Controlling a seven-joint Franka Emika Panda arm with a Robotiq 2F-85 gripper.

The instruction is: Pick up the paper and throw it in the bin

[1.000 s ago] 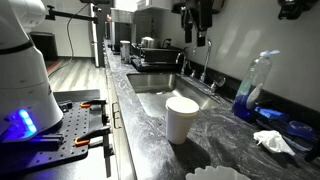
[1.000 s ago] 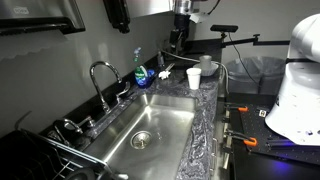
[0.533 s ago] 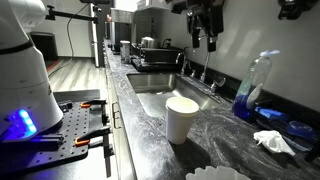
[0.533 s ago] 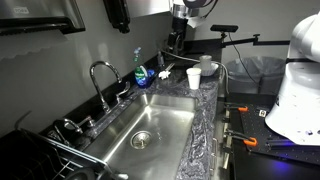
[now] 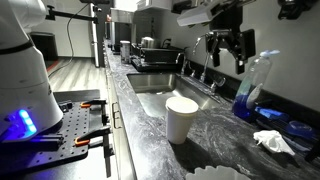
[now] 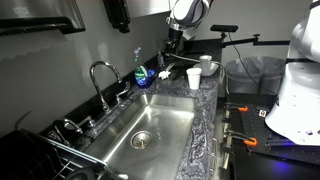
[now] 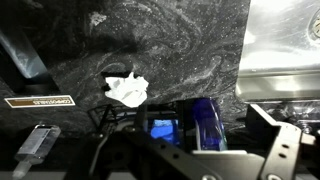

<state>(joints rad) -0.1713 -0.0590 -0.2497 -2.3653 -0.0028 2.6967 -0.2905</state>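
Note:
The paper is a small crumpled white wad on the dark marble counter, in front of the blue soap bottle. In the wrist view the paper lies left of centre, with the bottle below it. It also shows in an exterior view. My gripper hangs open and empty high above the counter, up and to the left of the paper, near the bottle's top. It shows in the wrist view and in an exterior view. A dark bin stands beyond the counter's end.
A white cup stands on the counter near the steel sink. A white pleated round item lies at the front edge. A faucet and a dish rack are by the sink. A second cup stands further back.
My gripper has moved across and down from above the sink towards the blue bottle and the paper. It stays open. The paper has not moved.

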